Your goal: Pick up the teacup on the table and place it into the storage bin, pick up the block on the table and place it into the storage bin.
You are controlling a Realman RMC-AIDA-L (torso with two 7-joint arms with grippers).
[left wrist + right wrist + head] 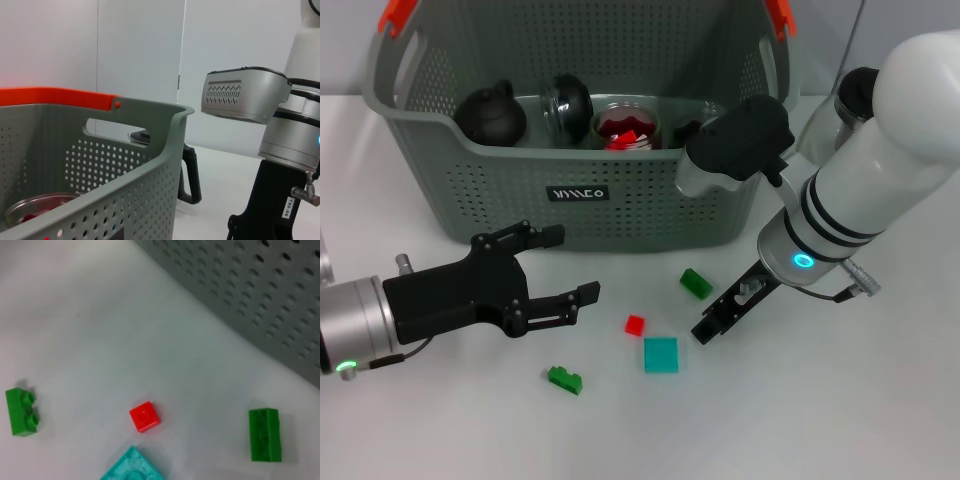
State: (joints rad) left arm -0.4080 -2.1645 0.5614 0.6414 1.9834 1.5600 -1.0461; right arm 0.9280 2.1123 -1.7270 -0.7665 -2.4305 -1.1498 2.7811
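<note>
Hovering by your green block (696, 283), right gripper (728, 312) mostly open, empty; left gripper (556, 268) spread wide before the bin (650, 205).

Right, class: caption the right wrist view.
Two green blocks, a red block and a teal block beside the storage bin.

White table (840, 420) carries the storage bin (580, 190) and 4 blocks (660, 354).

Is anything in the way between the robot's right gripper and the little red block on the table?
Nothing visible blocks it. The right gripper hangs over bare table, and the red block lies apart from it toward the robot's left. The teal block sits nearer the robot, just off that line, so a low sideways move might brush it.
</note>
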